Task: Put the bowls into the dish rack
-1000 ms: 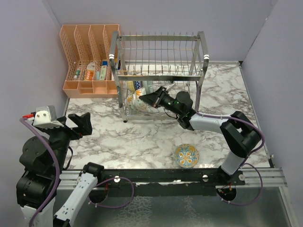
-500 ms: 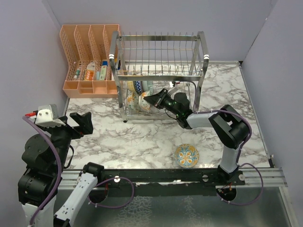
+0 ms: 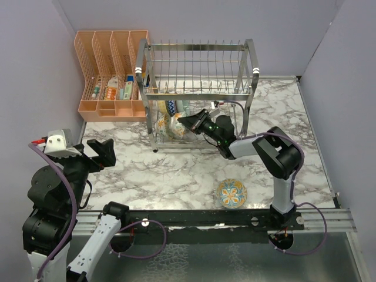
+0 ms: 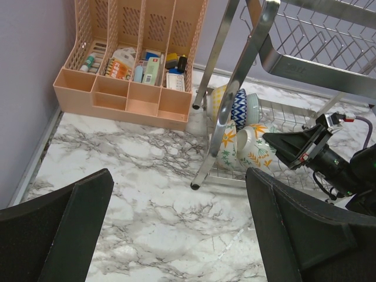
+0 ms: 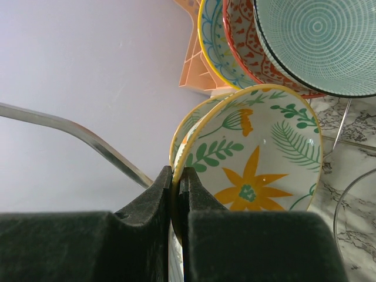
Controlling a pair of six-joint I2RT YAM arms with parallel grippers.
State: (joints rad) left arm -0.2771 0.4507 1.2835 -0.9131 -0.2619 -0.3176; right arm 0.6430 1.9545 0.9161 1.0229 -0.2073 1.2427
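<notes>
Most of the loading looks done. The lower tier of the dish rack (image 3: 249,56) holds a cluster of bowls at its left end. The right wrist view shows a teal bowl (image 5: 320,41), a red-patterned bowl (image 5: 247,47) and a yellow-rimmed bowl (image 5: 212,41) standing on edge side by side. A fifth bowl (image 5: 185,124) shows just behind the flower bowl (image 5: 258,158) that the arm has hold of. The flower bowl is inside the lower tier, close beside the others, but I judge it not yet set down, because the right end effector (image 5: 176,176) is closed on it, the rim pinched between its two fingers. One sun-patterned bowl (image 3: 232,192) lies apart on the desk (image 3: 176,170), near the front edge and right of centre, so it is left to fetch. The right arm reaches far and leftward from its base, forearm low, with the wrist pushed in under the upper tier from the near right. The left arm is folded back at the near left, well apart from the rack, and the left end effector (image 4: 176,176) is spread open, holding nothing.
</notes>
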